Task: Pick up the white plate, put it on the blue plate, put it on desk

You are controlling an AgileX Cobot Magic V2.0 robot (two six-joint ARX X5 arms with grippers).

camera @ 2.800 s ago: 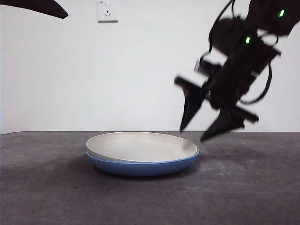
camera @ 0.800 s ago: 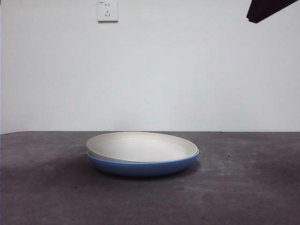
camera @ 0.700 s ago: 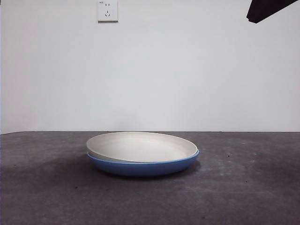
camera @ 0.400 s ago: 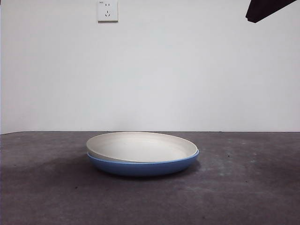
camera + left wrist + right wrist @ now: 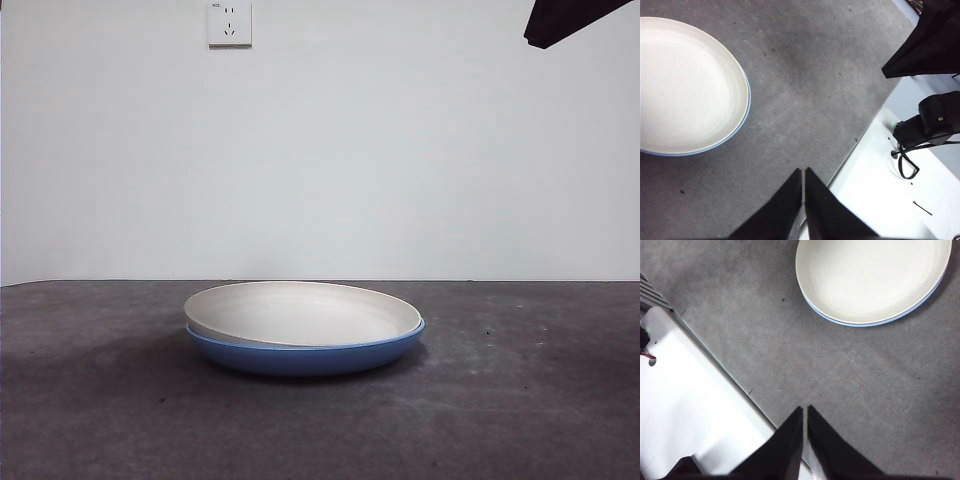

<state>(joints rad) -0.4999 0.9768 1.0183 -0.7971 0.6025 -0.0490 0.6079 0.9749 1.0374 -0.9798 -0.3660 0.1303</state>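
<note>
The cream-white plate (image 5: pixel 300 311) lies nested in the blue plate (image 5: pixel 300 357) at the middle of the dark grey desk (image 5: pixel 520 400). Both plates also show in the left wrist view, white (image 5: pixel 685 85) over a thin blue rim (image 5: pixel 747 102), and in the right wrist view, white (image 5: pixel 872 275) over blue (image 5: pixel 920 303). My left gripper (image 5: pixel 803 172) is shut and empty, high above the desk's edge. My right gripper (image 5: pixel 804 410) is shut and empty, high above the desk's other edge. A black arm tip (image 5: pixel 565 18) shows at the front view's top right corner.
A white wall with a socket (image 5: pixel 229 22) stands behind the desk. White surfaces (image 5: pixel 890 190) (image 5: pixel 690 405) border the desk's edges. A black arm part (image 5: pixel 930 40) and cabled black gear (image 5: pixel 927 125) show in the left wrist view.
Since 3.4 s ago the arm near the plates has lifted away to the top right corner, and the tip at top left has left the view. Nothing has moved over the last second.
</note>
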